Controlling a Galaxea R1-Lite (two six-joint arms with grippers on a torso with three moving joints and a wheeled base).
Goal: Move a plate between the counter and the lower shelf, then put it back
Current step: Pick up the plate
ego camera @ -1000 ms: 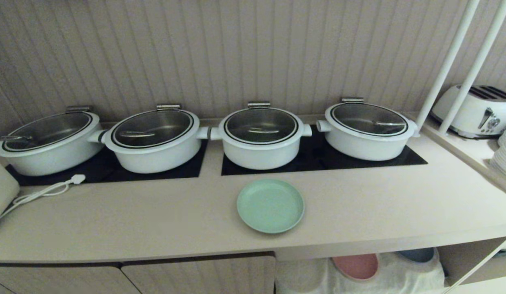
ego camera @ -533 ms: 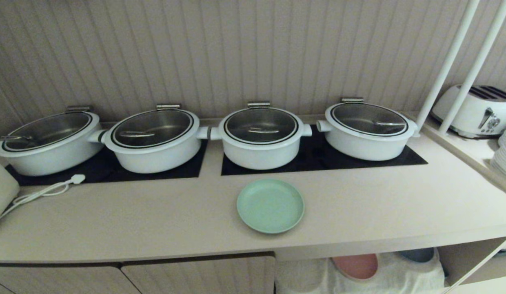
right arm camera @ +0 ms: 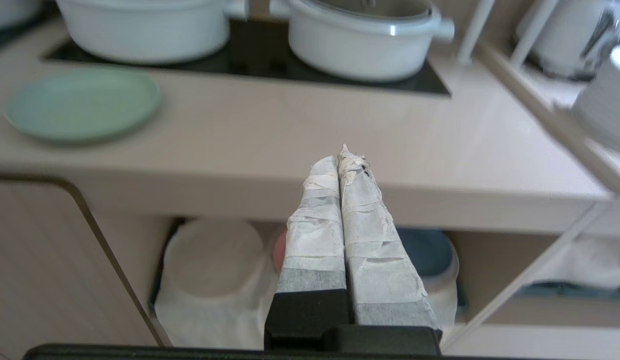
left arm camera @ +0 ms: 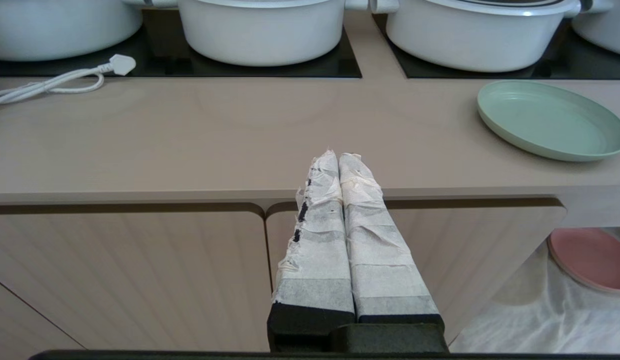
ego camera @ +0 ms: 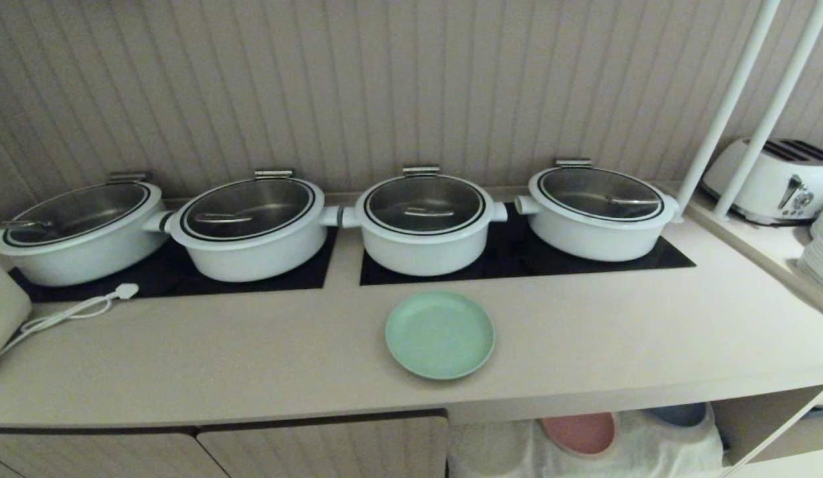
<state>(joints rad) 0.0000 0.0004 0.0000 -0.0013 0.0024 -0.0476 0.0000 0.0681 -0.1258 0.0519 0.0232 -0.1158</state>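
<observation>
The mint-green plate (ego camera: 440, 334) lies flat on the beige counter (ego camera: 252, 352) near its front edge, in front of the third white pot. It also shows in the left wrist view as the plate (left arm camera: 552, 120) and in the right wrist view as the plate (right arm camera: 82, 102). Below the counter at the right, the lower shelf (ego camera: 750, 418) holds a wrinkled white cloth (ego camera: 504, 451). My left gripper (left arm camera: 338, 156) is shut and empty, higher than the counter top. My right gripper (right arm camera: 339, 159) is shut and empty, also higher than the counter top. Neither arm shows in the head view.
Several white pots (ego camera: 425, 222) with glass lids stand on black panels at the back. A pink plate (ego camera: 579, 433) and a blue plate (ego camera: 678, 414) rest on the shelf cloth. A white plug and cable (ego camera: 86, 305) lie at the left. A toaster (ego camera: 773, 179) and stacked white plates (ego camera: 820, 255) sit on the right ledge.
</observation>
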